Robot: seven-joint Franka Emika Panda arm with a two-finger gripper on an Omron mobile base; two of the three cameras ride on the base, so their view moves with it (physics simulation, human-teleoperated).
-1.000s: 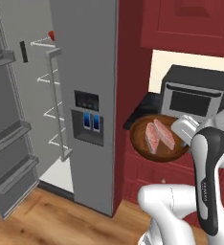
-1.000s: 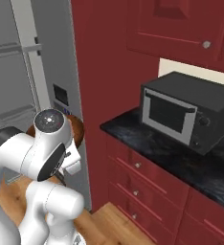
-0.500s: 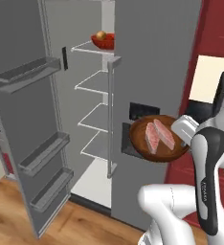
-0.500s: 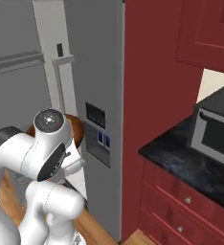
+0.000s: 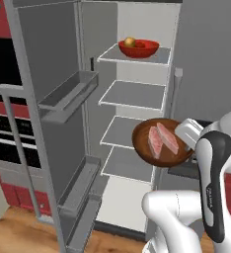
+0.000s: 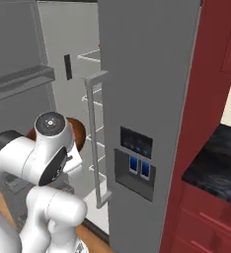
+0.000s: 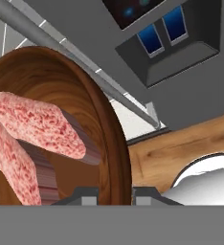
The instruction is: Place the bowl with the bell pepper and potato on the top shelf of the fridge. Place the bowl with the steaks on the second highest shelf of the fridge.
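The claw (image 7: 115,195) is clamped on the rim of the wide dark reddish-brown bowl (image 5: 162,143) of pink steaks (image 5: 163,140); the pale grey second-highest shelf (image 5: 133,95) lies up-left, ahead of it.

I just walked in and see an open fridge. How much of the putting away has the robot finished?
About half. The red bowl with the pepper and potato already sits on the top shelf. The gripper is shut on the rim of the brown bowl holding the steaks, in front of the fridge. That bowl has yet to go onto the second shelf.
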